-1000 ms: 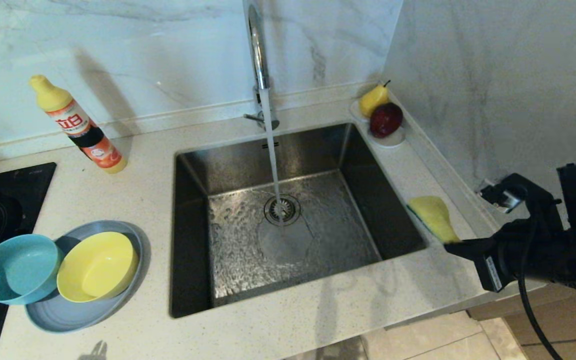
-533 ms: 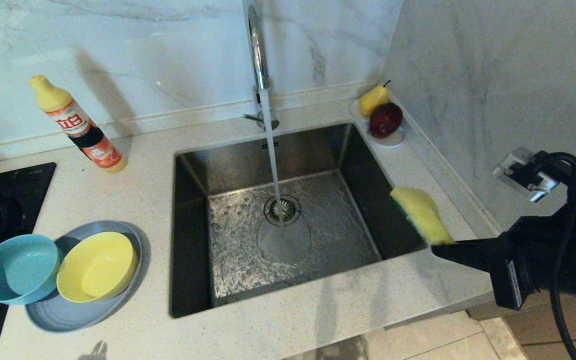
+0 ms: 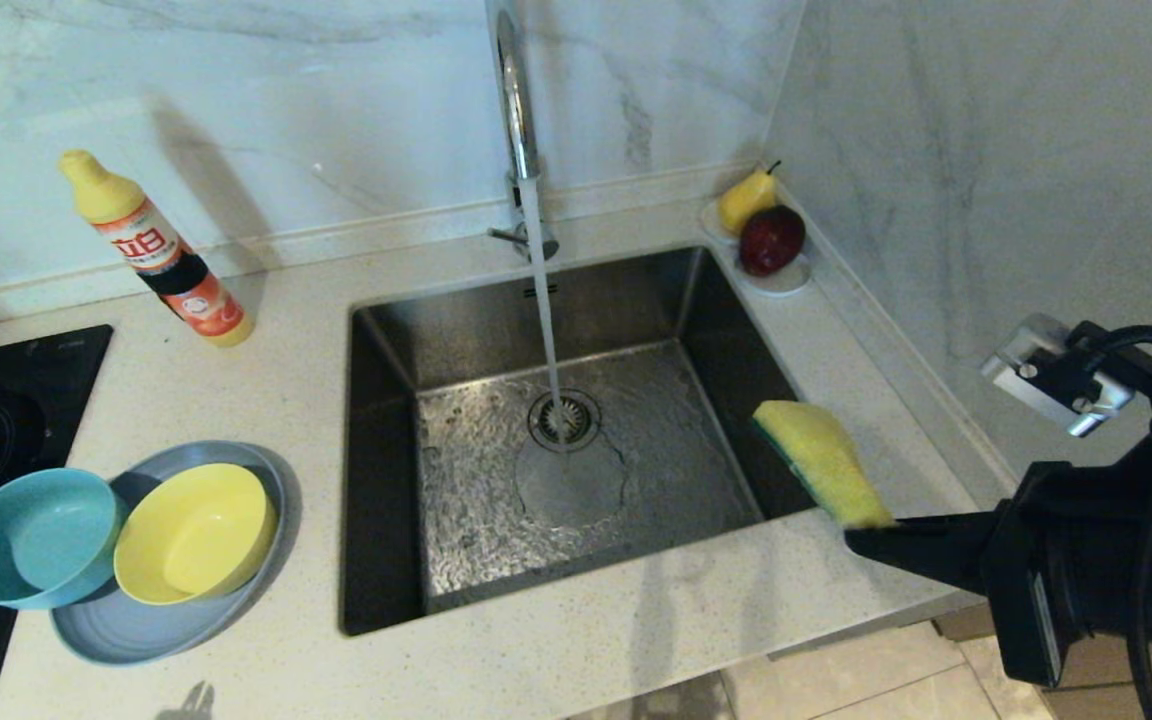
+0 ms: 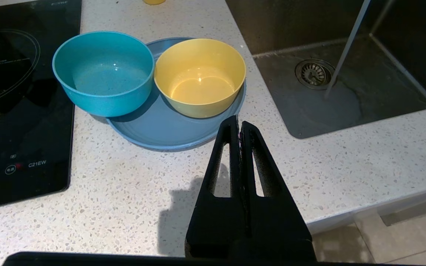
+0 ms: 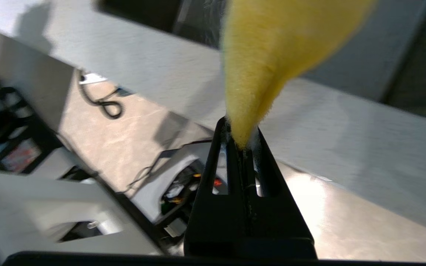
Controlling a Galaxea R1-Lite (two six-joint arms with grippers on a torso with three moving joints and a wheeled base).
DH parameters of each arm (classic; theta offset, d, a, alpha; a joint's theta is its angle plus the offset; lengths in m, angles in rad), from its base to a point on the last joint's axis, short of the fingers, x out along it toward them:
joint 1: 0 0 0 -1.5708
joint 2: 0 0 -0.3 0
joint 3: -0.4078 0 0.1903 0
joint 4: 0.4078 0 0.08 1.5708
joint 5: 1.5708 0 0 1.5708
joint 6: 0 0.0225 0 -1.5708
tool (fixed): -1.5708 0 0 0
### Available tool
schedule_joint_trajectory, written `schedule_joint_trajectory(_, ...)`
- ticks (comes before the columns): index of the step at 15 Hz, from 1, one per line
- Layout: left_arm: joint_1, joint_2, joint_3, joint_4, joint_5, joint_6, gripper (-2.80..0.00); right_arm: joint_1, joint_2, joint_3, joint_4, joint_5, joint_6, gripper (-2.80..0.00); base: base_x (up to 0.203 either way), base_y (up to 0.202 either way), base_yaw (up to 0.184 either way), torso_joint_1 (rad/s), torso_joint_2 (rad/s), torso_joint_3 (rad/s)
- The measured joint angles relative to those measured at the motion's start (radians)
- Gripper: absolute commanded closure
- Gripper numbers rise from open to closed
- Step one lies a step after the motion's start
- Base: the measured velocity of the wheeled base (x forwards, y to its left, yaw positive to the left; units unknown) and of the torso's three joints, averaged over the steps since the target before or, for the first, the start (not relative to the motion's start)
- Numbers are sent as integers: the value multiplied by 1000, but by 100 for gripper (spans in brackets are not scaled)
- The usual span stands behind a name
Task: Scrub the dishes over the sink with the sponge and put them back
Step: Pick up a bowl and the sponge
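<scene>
1. I see the right gripper (image 3: 861, 527) at the right front corner of the sink (image 3: 386, 470), reaching in from the right side, tilted down, with its tips pointing to the left.
2. Its jaws are pressed together on one end of the sponge (image 3: 818, 461). The sponge stands out from the tips, yellow face up and the green layer below, and its free end is over the right edge of the basin.
3. In the right wrist view the yellow sponge (image 5: 272, 55) is squeezed thin between the two black fingers (image 5: 223, 155).
4. Compared with one second ago, the sponge has moved left and toward the front: then it was over the counter strip at the right of the sink, now it overhangs the basin. The arm body also sits nearer to the front edge.
5. The left gripper (image 4: 239, 125) is parked above the counter, just in front of the dishes, with its jaws together and empty.
6. The grey-blue plate (image 3: 136, 630) lies left of the sink, the yellow bowl (image 3: 194, 533) stands on it, and the teal bowl (image 3: 34, 537) leans on its left rim. They have not moved.
7. Water runs from the tap (image 3: 514, 100) onto the drain.
</scene>
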Motion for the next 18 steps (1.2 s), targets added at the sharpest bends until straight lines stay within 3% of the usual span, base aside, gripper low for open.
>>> schedule_joint_trajectory(6,0,0,0,0,1,0,0,130,47,-67,-3,-103,15,0,0,0,0,0,0,0)
schedule_joint_trajectory(10,0,0,0,0,0,0,0,154,118,-177,-5,-197,9,0,0,0,0,0,0,0)
schedule_joint_trajectory(18,0,0,0,0,0,-1,0,153,217,-220,-3,-198,11,0,0,0,0,0,0,0)
